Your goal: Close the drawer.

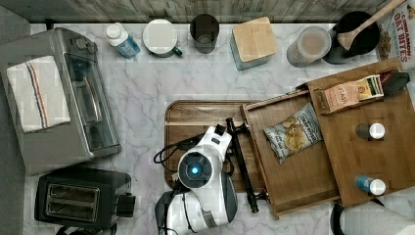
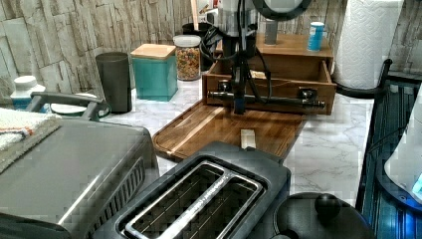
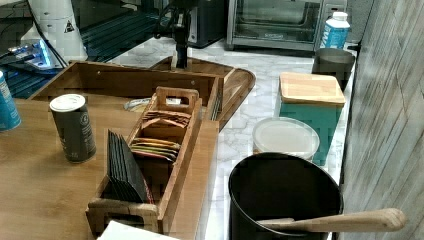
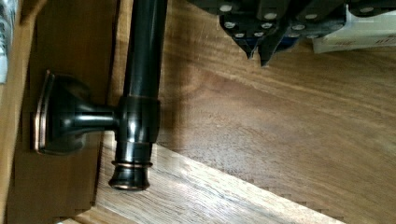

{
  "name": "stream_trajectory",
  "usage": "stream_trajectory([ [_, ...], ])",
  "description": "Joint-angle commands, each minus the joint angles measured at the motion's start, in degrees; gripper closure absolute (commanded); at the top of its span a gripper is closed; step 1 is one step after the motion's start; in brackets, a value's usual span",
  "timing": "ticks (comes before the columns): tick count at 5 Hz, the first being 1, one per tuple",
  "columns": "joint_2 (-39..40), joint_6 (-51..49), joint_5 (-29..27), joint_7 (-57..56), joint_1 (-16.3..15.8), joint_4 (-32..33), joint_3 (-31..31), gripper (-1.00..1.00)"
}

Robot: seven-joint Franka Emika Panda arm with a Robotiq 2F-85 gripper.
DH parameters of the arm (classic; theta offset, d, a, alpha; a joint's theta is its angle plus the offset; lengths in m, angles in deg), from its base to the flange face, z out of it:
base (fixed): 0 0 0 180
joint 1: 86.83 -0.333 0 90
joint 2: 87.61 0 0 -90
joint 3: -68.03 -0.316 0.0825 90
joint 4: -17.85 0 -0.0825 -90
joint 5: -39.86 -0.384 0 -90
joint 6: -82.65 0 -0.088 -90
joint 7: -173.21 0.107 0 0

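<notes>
You have the drawer (image 1: 293, 161) pulled well out of its cabinet, lying right of centre in the top view, with a chip bag (image 1: 292, 137) resting inside it. Its long black handle (image 1: 241, 164) runs down the frame just left of the drawer front, above the darker serving tray (image 1: 195, 115). In the left view the drawer (image 2: 271, 89) sits in the upper middle, the arm descending in front of its handle (image 2: 278, 99).

Your gripper (image 4: 258, 49) shows at the upper edge of the wrist view, fingertips drawn close together with a thin gap between them and nothing held. They hang beside the handle (image 4: 140, 70), on the tray side, apart from the bar as far as you can see.

Judging from this, your next move is a push on the bar or the drawer front toward the cabinet. Watch these risks:

- The tips sit near one end of the handle, close to its mounting post (image 4: 70, 116). An off-centre push may skew the drawer so that it binds in its opening.
- If the fingertips ride too high or too low, they may slip over or under the round bar and lose contact.
- If they ride too low, they may drag on the tray's wood.
- The chip bag may catch on the cabinet top (image 1: 381, 156) if it stands taller than the opening; you cannot tell that clearance from here.
- Two small bottles (image 1: 370, 130) stand on the cabinet top; a hard shove may rock them.
</notes>
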Motion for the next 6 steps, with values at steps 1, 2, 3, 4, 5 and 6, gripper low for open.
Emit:
stream_trajectory([
  [1,-0.5,-6.5,0.1,2.1,0.7,0.9,0.5,1.0],
  [2,-1.5,-5.1,0.8,-0.2,1.5,2.1,1.6,1.0],
  [3,-1.9,-3.5,0.0,-3.7,2.6,2.6,2.5,1.0],
  [4,-2.9,-5.0,-2.6,-7.7,3.5,1.9,3.5,1.0],
  [5,-2.6,-5.8,-2.2,-10.7,2.4,0.7,7.2,1.0],
  [6,-1.2,-4.6,-3.7,-16.7,4.8,-0.7,8.6,1.0],
])
